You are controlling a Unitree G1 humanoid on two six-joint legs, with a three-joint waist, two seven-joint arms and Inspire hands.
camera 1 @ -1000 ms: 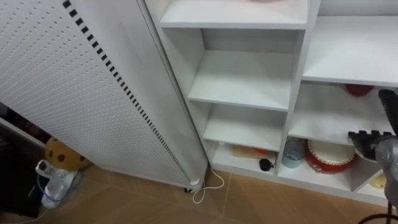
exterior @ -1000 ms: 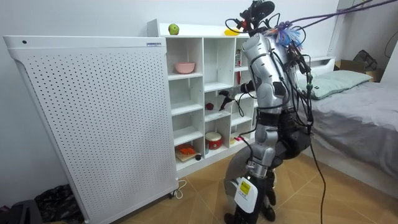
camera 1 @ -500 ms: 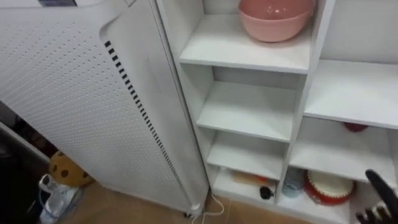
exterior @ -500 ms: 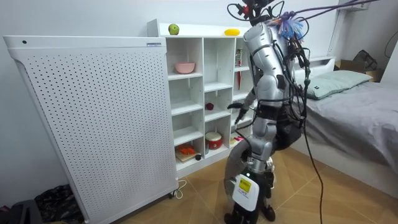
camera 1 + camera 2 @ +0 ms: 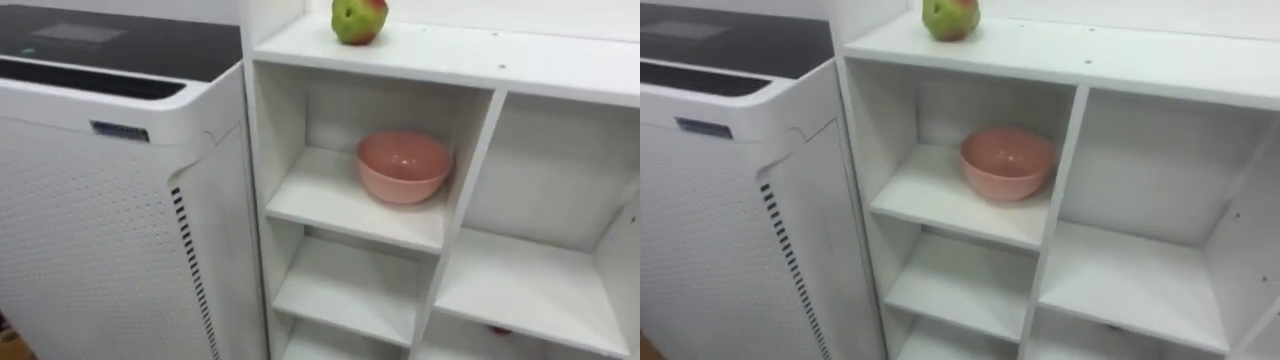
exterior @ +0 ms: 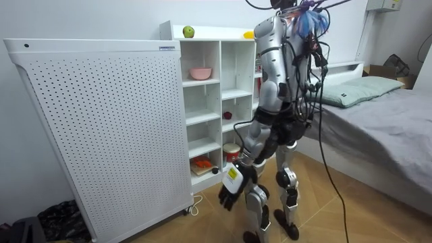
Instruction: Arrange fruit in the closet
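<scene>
Apple (image 5: 359, 18) sits atop closet (image 5: 480, 55), pink bowl (image 5: 404, 165) shelved below.

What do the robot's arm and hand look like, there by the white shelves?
The left arm is a rounded shell of silver grey with darker joints. The left hand is black, with a small white and yellow tag at its back. Dark cables hang down by the shoulder.

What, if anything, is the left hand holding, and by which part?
Nothing. The left hand hangs low in front of the closet, fingers loose and empty; the apple sits on the closet's top.
</scene>
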